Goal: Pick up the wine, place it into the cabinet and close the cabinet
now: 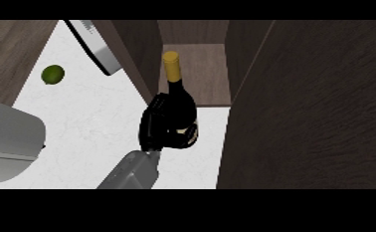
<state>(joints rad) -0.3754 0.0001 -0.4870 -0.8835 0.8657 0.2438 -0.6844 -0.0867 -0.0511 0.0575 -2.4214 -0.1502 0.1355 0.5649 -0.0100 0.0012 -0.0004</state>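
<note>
The wine bottle [180,105] is dark with a yellow cap [171,59] and a pale label near its base. My left hand [152,122] is shut on the bottle's lower body from the left, its forearm coming up from the lower edge. The bottle stands over the white counter, just in front of the open cabinet [197,71], and its neck overlaps the wooden inner floor. The cabinet's dark wooden door [301,111] stands open at the right, and a second dark panel [140,52] flanks the opening on the left. My right hand does not show.
A green lime [53,74] lies on the white counter [88,116] at the far left. A white flat slab with a dark edge [95,47] leans beside the left panel. A grey rounded shape [18,141] fills the left edge.
</note>
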